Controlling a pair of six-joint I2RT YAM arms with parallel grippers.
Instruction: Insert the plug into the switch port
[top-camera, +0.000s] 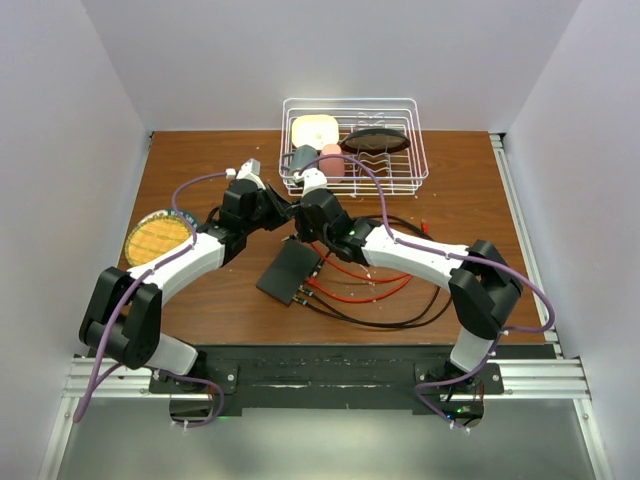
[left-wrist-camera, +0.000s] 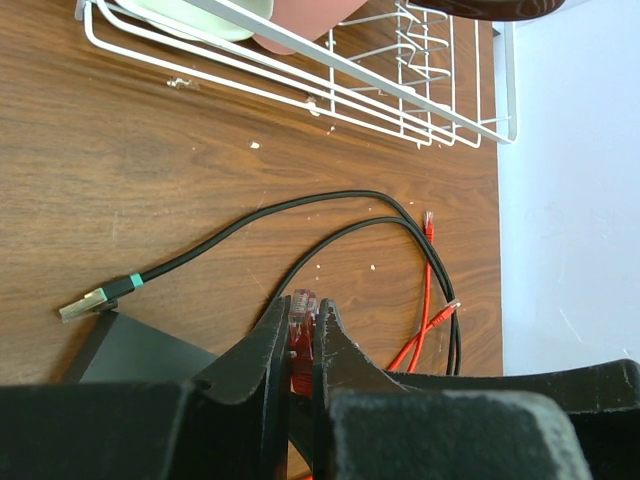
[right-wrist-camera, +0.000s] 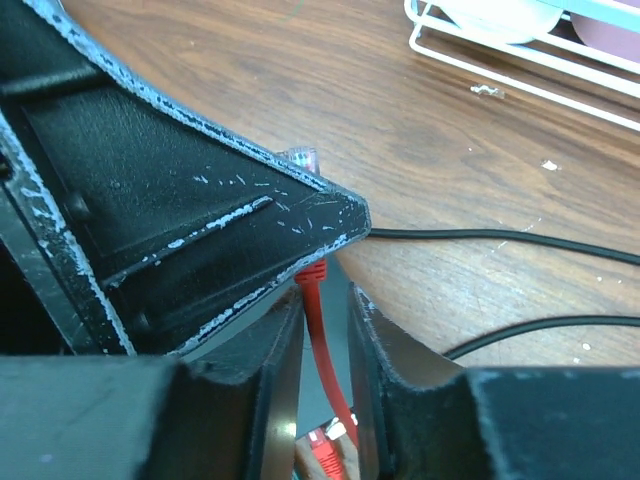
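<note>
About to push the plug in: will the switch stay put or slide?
Probably slides: the switch is thin, looks light, and lies unheld on the smooth table. It is flat, so tipping seems unlikely. The cables at its edge may tug it.

Brown wood-grain bench (top-camera: 450, 200), pale crumbs scattered. Black switch (top-camera: 290, 272) flat near middle, lying askew. White wire rack (top-camera: 410, 160) beyond switch, at far edge. Round yellow disc (top-camera: 157, 238) well left of switch. Red cables (top-camera: 372, 295) and black cables (top-camera: 400, 321) loop just right of switch. One black cable's metal connector (left-wrist-camera: 82, 305) just beside switch corner.
</note>
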